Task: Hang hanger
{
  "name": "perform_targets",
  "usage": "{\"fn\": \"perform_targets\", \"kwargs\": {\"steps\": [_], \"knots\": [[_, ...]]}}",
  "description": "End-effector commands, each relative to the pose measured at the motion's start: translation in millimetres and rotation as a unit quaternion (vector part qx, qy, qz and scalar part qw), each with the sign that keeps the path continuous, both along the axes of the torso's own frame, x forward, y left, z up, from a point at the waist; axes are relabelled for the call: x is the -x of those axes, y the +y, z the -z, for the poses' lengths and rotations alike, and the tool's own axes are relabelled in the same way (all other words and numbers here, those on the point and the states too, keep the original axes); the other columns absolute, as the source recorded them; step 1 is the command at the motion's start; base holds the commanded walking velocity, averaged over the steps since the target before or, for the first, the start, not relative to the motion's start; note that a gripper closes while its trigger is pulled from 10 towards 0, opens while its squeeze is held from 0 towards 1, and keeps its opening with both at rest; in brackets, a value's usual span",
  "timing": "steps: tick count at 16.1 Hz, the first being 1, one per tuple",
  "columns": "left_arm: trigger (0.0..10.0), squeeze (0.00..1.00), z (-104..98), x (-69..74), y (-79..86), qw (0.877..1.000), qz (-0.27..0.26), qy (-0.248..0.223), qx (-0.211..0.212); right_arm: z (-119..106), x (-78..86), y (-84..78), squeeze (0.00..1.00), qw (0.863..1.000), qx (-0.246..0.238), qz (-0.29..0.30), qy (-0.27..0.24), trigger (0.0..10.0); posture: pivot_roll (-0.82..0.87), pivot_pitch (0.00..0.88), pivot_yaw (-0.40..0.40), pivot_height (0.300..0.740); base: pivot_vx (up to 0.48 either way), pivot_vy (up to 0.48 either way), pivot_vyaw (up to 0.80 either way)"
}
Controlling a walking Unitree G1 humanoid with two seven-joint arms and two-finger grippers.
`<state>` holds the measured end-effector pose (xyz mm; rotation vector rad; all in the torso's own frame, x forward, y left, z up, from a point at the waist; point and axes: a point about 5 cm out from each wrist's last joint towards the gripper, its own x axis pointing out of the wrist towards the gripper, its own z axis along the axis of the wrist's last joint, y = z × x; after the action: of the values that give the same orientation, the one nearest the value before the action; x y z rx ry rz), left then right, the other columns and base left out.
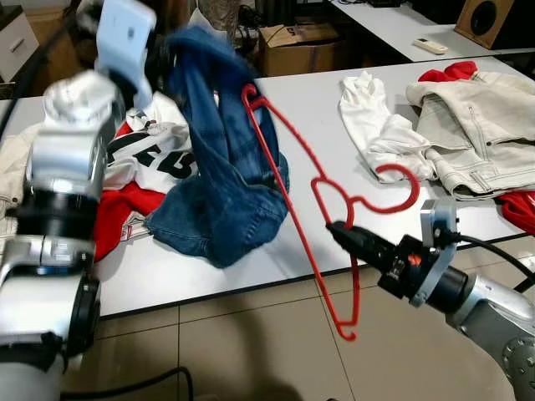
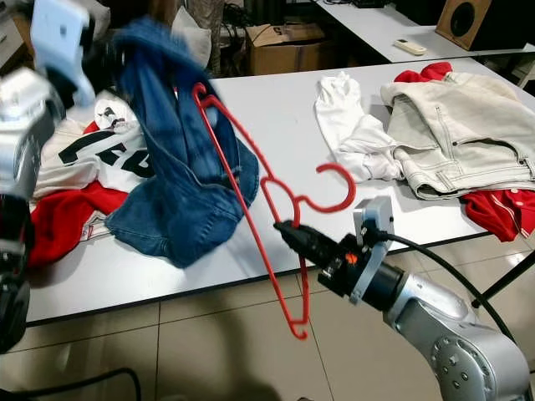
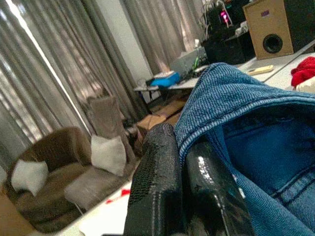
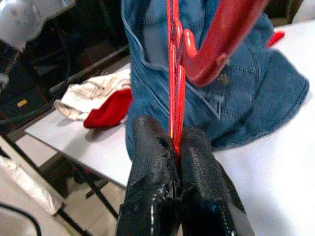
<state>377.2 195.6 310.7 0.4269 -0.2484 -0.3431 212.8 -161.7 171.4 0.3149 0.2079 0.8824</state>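
Observation:
A red plastic hanger [image 1: 294, 180] is held tilted over the front of the white table [image 1: 309, 100], its far end in front of a blue denim garment [image 1: 219, 159]. My right gripper [image 1: 336, 229] is shut on the hanger just below its hook [image 1: 393, 188], and in the right wrist view the fingers [image 4: 155, 162] pinch the red bar [image 4: 175, 73]. My left gripper [image 3: 184, 162] is raised at the upper left, shut on the top edge of the denim garment [image 3: 246, 128], which hangs down to the table.
A white and red printed shirt [image 1: 146, 154] lies left of the denim. A white cloth [image 1: 376, 121], a beige jacket [image 1: 472, 125] and red fabric [image 1: 518, 205] lie at the right. A cardboard box [image 1: 297, 46] stands behind the table. Tiled floor [image 1: 251, 351] lies below.

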Motion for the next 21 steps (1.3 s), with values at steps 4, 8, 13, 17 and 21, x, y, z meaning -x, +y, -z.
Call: {"fn": "perform_targets", "kwargs": {"steps": [4, 8, 13, 17, 21], "knots": [[0.0, 0.00, -44.6, 0.2, -30.0, 0.983, 0.091, -0.046, -0.154, 3.3, -10.0, 3.9, 0.00, 0.999, -0.003, 0.010, 0.041, 10.0, -0.06, 0.000, -0.004, 0.740, 0.000, 0.000, 0.00], [0.0, 0.00, 22.1, 10.0, -80.9, 0.947, 0.221, 0.060, -0.225, 16.7, -23.9, 13.5, 0.00, 0.994, -0.001, 0.041, 0.105, 10.0, -0.08, 0.000, -0.010, 0.740, 0.000, 0.000, 0.00], [1.3, 0.00, 64.5, 31.2, -90.4, 0.909, 0.297, 0.130, -0.262, 27.0, -40.1, 3.2, 0.00, 0.980, -0.025, 0.119, 0.155, 10.0, -0.07, 0.000, -0.020, 0.740, 0.000, 0.000, 0.00], [0.0, 0.00, 64.1, 45.0, -79.6, 0.915, 0.294, 0.127, -0.246, 28.6, -59.9, -14.6, 0.00, 0.945, -0.150, 0.213, 0.199, 10.0, -0.06, 0.000, -0.028, 0.740, 0.000, 0.000, 0.00], [6.9, 0.00, 42.6, 31.7, -83.4, 0.948, 0.234, 0.062, -0.205, 36.6, -55.0, 9.4, 0.00, 0.957, -0.108, 0.151, 0.223, 10.0, -0.05, 0.000, -0.043, 0.740, 0.000, 0.000, 0.00]]}}
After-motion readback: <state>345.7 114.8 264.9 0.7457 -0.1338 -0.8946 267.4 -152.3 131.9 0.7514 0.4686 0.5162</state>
